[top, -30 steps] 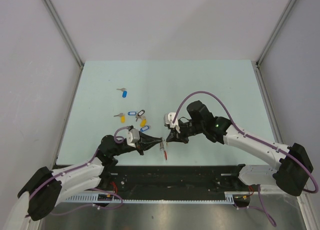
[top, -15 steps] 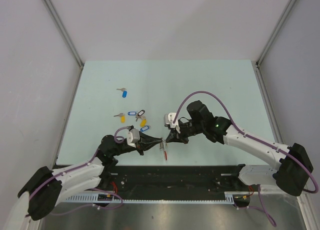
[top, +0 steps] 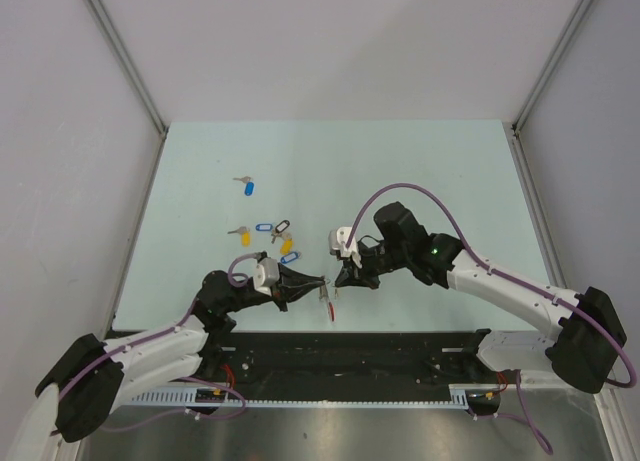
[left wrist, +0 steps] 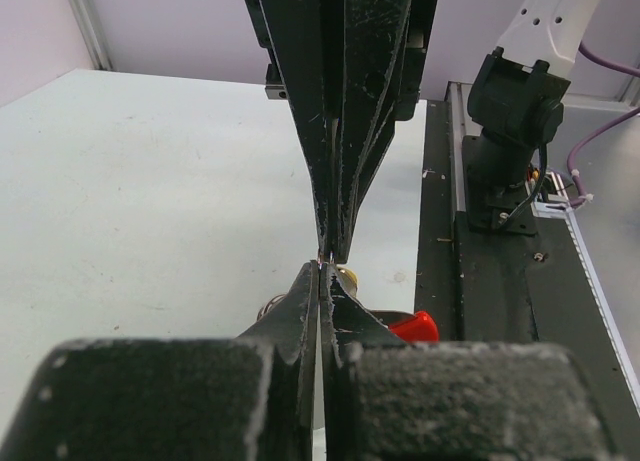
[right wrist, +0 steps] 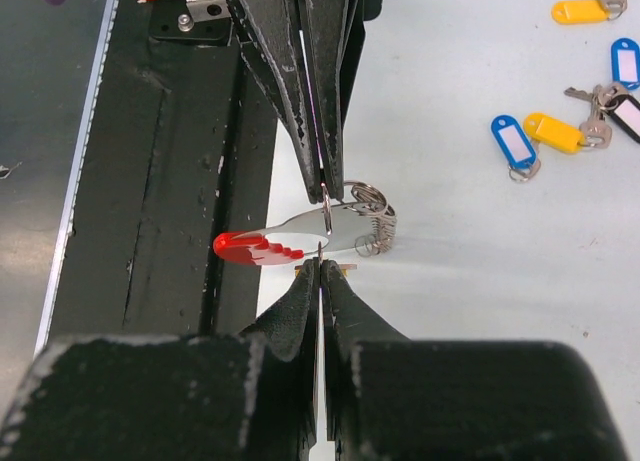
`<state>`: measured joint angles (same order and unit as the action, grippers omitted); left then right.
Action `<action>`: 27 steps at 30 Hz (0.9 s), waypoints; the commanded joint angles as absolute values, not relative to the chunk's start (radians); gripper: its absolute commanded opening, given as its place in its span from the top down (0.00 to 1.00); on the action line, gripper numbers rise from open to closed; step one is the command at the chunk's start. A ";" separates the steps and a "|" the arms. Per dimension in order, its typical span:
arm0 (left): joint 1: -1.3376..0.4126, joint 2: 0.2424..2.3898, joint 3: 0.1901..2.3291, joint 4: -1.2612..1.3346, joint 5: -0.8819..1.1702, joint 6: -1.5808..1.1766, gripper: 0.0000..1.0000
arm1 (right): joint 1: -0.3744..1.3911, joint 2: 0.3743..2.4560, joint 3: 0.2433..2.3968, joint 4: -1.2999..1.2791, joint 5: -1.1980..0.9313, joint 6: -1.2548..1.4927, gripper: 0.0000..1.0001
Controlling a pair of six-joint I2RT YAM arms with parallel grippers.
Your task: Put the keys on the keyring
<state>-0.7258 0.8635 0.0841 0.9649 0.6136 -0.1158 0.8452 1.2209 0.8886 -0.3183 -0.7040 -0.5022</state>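
Observation:
The keyring hangs between my two grippers near the table's front edge. Its red plastic end [right wrist: 248, 247] joins a silver arc and a coiled metal loop [right wrist: 372, 223], and it also shows in the top view [top: 328, 306]. My left gripper [top: 323, 283] is shut on a thin ring of the keyring; in its own view the jaws [left wrist: 322, 269] are pressed together. My right gripper [right wrist: 320, 263] faces it tip to tip, shut on a thin metal piece with a small yellowish bit behind, seemingly a key. Several tagged keys [top: 288, 246] lie loose on the table, left of the grippers.
One blue-tagged key [top: 247, 187] lies apart, farther back on the left. A black rail [top: 350, 351] runs along the table's [top: 420, 171] near edge just below the grippers. Grey walls stand on three sides.

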 commanded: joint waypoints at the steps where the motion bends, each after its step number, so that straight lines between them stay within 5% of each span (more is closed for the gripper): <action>1: -0.719 0.853 0.089 1.040 0.620 -0.130 0.99 | 0.838 1.200 0.928 -0.325 -0.695 -0.518 1.00; 27: -0.719 0.891 0.097 1.069 0.641 -0.140 1.00 | 0.836 1.195 0.928 -0.287 -0.745 -0.512 1.00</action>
<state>-0.7258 0.8902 0.0841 0.9939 0.6361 -0.1318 0.8394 1.2209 0.8886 -0.3099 -0.7166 -0.5072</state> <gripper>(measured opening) 0.005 0.009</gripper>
